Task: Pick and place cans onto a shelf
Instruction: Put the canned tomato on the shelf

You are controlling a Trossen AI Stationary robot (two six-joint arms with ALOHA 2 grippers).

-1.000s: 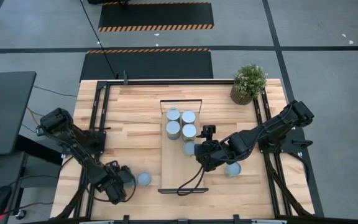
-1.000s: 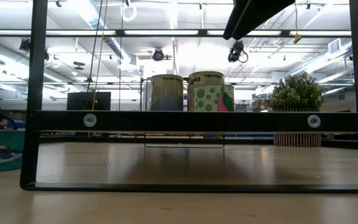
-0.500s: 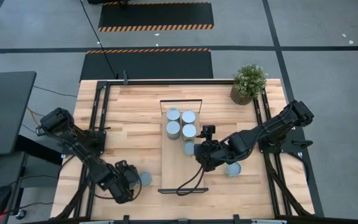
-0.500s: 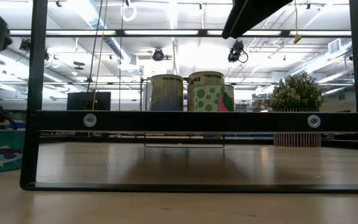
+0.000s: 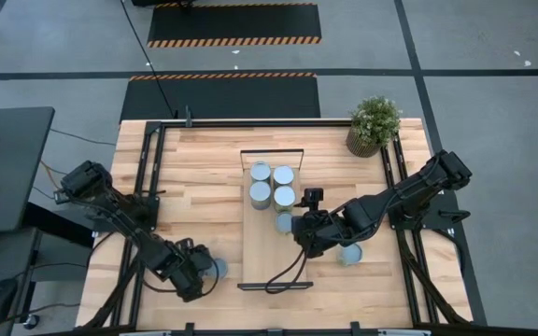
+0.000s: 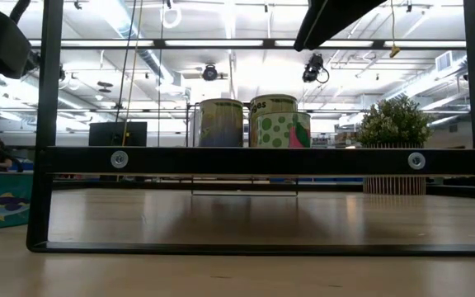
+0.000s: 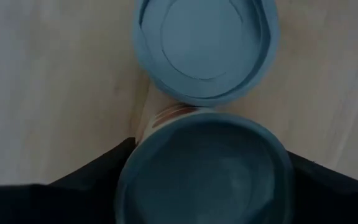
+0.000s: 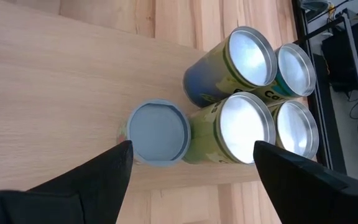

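While four cans [image 5: 272, 186] stand grouped on the shelf [image 5: 271, 254], the right gripper [image 5: 299, 233] hovers wide-fingered over a fifth, and the left gripper [image 5: 202, 271] straddles a bench can [image 7: 204, 168], grip unclear.

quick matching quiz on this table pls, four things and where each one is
Things:
1. plant
2. right gripper
3. left gripper
4. four silver-topped cans

Places:
a. at one of two cans together on the table, left of the shelf
b. packed in a square on the shelf
c. on the table's corner, right of the shelf
d. open over the shelf, by a blue-lidded can

Pairs: 1-c, 2-d, 3-a, 4-b
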